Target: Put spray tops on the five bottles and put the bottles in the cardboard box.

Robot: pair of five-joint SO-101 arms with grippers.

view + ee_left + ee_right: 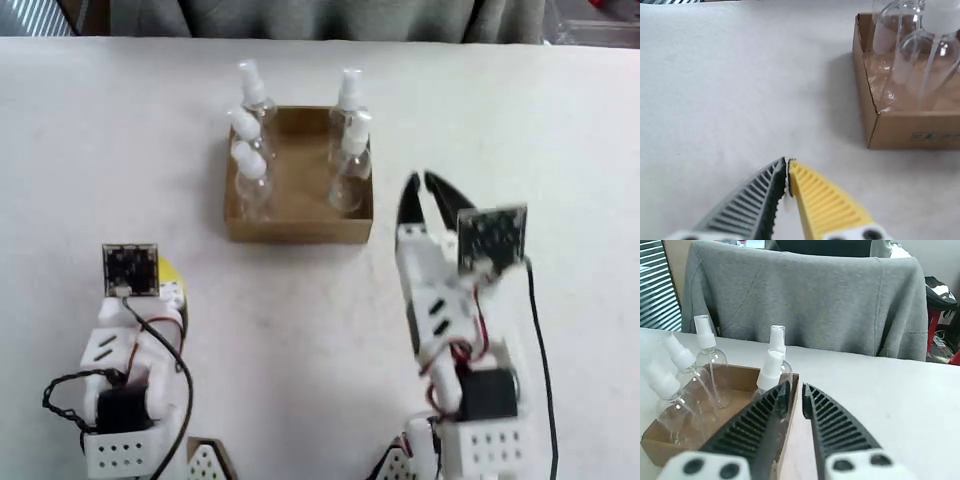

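Note:
The cardboard box [300, 228] sits mid-table with several clear bottles standing in it, each with a white spray top, such as one bottle [253, 95] at the far left corner and another [352, 160] on the right side. My right gripper [425, 190] hovers just right of the box's near right corner, black fingers slightly open and empty; its own view looks past the gripper [795, 387] at the box [660, 442] and bottles [705, 352]. My left gripper [788, 165] is shut on nothing, well short of the box [900, 127], low over the table.
The white table [520, 110] stretches around the box on all sides. A chair draped in grey cloth [805, 295] stands beyond the far table edge. Both arm bases sit at the near edge, with the left arm's wrist camera [130, 268] over its gripper.

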